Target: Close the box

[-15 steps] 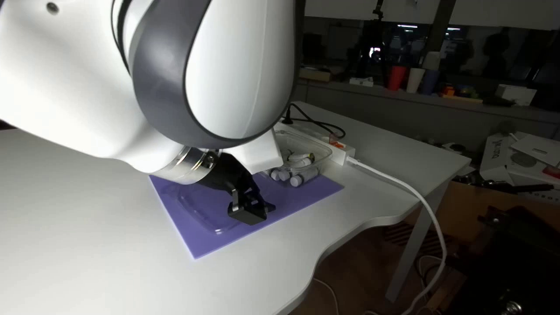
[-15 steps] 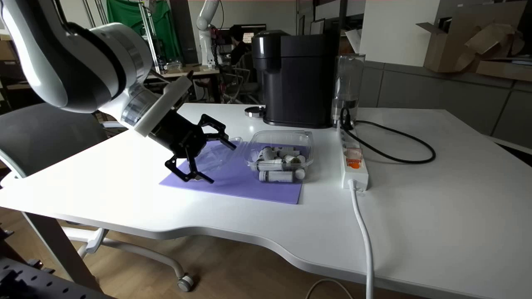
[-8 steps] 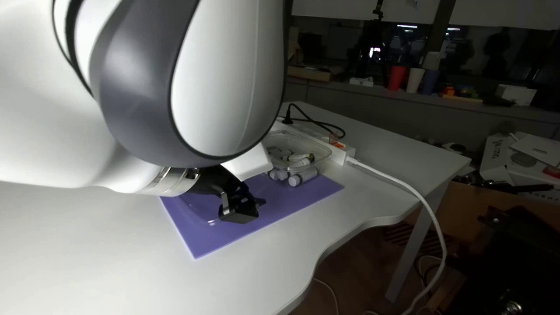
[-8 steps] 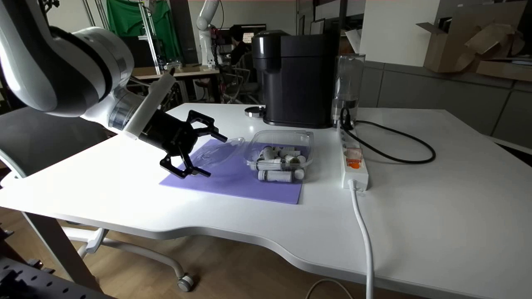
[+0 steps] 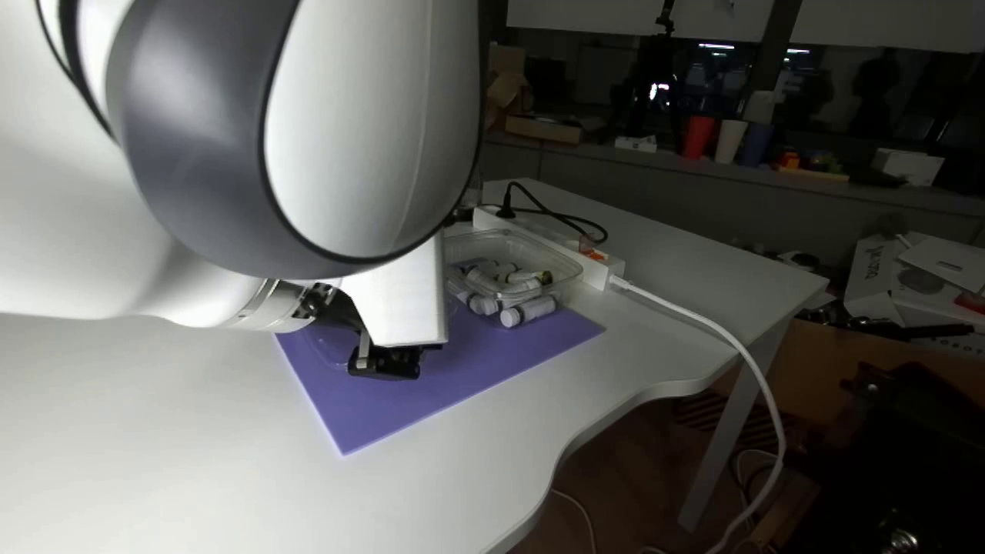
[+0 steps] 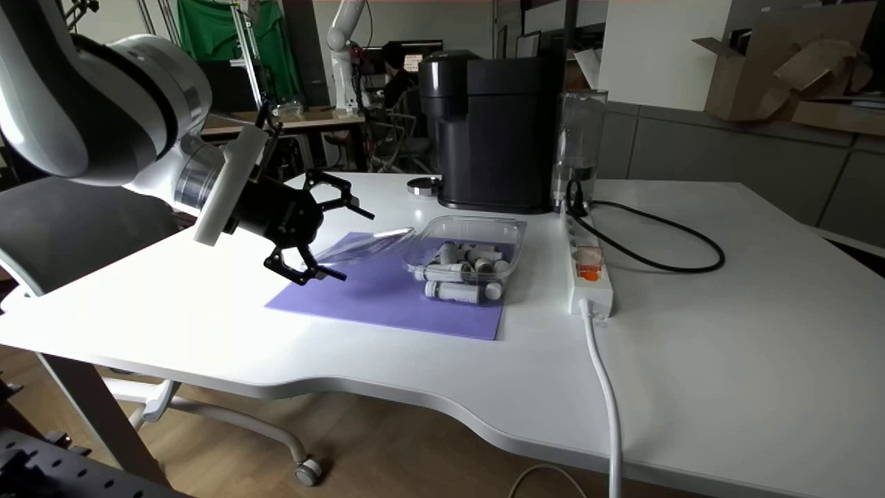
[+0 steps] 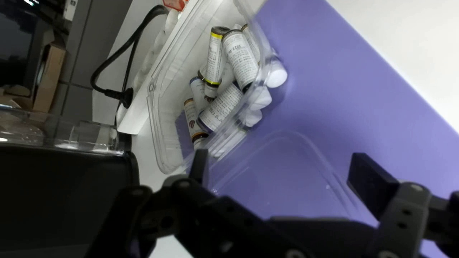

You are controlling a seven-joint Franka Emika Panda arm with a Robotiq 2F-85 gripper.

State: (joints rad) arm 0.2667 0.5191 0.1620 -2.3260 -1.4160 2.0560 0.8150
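in both exterior views, a white table (image 6: 691, 360) beneath a white-and-grey robot arm (image 6: 83, 117). on the table, a tall black appliance (image 6: 498, 131), then a purple mat (image 6: 387, 304). at one end of the mat, the clear plastic box (image 6: 477, 232) with an open, tilted lid (image 7: 287, 175). near the lid, a black tool (image 6: 359, 247) with fingers (image 7: 369, 184) spread wide, clamped on nothing; contact impossible to tell. inside the box, small white-labelled bottles (image 7: 240, 57).

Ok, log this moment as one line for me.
clear plastic box: open, labelled vials inside | transparent lid: beside box, not shut | gripper: open, near lid, contact unclear | closing: pending
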